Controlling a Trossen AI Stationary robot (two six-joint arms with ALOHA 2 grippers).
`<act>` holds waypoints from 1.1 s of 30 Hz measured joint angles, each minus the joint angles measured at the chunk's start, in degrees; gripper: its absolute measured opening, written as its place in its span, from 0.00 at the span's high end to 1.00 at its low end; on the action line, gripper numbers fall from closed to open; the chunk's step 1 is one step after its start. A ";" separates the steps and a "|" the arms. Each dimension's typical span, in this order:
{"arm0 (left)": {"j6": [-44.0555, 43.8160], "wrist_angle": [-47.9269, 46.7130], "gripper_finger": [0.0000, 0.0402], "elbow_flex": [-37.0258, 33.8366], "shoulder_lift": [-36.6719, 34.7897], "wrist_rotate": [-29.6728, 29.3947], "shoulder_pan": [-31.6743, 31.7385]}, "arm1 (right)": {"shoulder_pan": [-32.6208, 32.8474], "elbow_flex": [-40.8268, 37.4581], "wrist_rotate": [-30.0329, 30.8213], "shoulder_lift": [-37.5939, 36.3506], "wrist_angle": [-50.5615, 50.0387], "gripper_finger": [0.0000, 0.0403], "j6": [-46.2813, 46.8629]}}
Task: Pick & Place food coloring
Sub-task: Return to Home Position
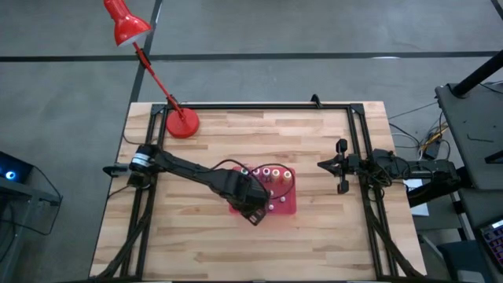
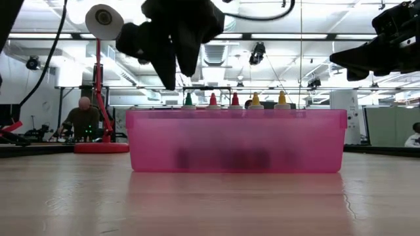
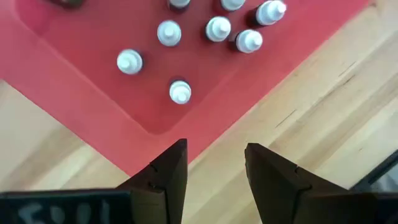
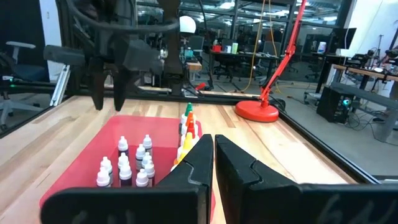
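Observation:
A pink see-through bin (image 1: 287, 206) (image 2: 236, 141) rests by its bottom on the wooden table. The food coloring bottles (image 4: 188, 124) stand upright in it in a row, and their green, red and yellow tips (image 2: 234, 99) show above the rim. Small white-capped bottles (image 3: 180, 92) (image 4: 124, 165) stand beside them. My left gripper (image 1: 253, 211) (image 3: 214, 149) (image 2: 177, 65) hangs open above the bin's near left corner, clear of the bottles. My right gripper (image 1: 321, 165) (image 4: 213, 140) waits shut, above the table right of the bin.
A red desk lamp stands by its base (image 1: 182, 123) (image 4: 258, 112) at the far left of the table. Black frame rails (image 1: 259, 106) run along the table's edges. Bare wood lies near and right of the bin. A person (image 2: 82, 115) sits in the room beyond.

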 joint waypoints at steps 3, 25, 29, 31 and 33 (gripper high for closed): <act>2.72 -0.55 0.67 0.00 -0.73 -2.20 -0.47 | 0.00 -0.01 0.00 0.00 0.00 0.98 0.00; 22.79 2.76 1.00 -0.07 -0.90 -6.55 -0.02 | 0.00 0.00 -0.02 0.00 0.00 0.98 0.00; 29.12 4.72 1.00 -0.16 -0.90 -6.67 0.01 | 0.00 -0.01 -0.02 0.00 0.00 0.98 0.00; 32.08 6.49 1.00 -0.41 -0.90 -6.55 0.19 | 0.02 0.01 -0.02 0.00 0.00 0.98 0.00; 33.77 8.28 1.00 -0.96 -0.96 -6.56 0.49 | 0.02 0.01 -0.02 0.00 0.00 0.98 0.00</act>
